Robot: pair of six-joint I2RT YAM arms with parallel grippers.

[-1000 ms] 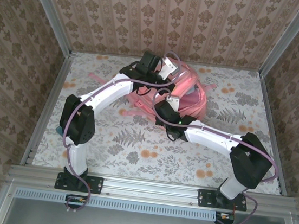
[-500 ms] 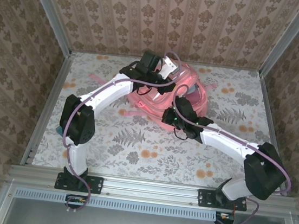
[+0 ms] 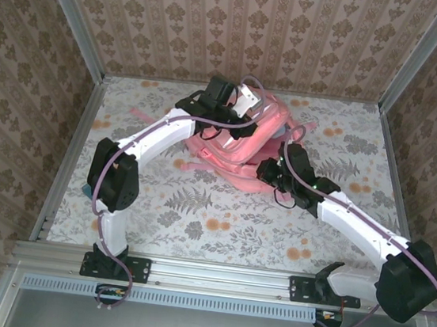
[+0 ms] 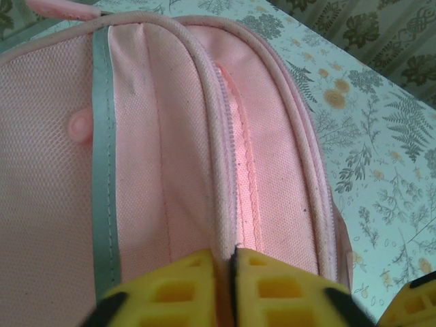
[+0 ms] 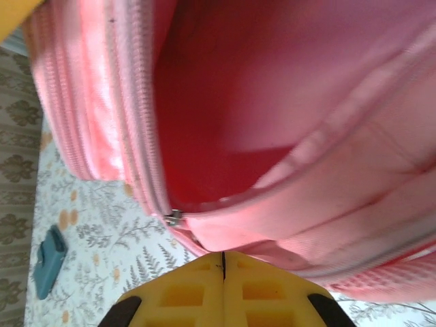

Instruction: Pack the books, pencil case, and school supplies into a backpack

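At upper centre of the top view, the backpack (image 3: pixel 274 130) lies on the bench (image 3: pixel 196 213). Left tool (image 4: pixel 230 259): closed at its piped seam. Right tool (image 5: pixel 223 257): closed, empty, below the zip pull (image 5: pixel 172 218). Probable step: opening the compartment. Next move likely calls for widening the mouth

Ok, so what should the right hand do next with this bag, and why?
Probably open the right hand and ease it onto the zipper slider, ready to draw the mouth wider. That hand is shut just beside the slider, the mouth of the backpack gapes only partway, and the left hand seems to pinch the top piping, steadying it.
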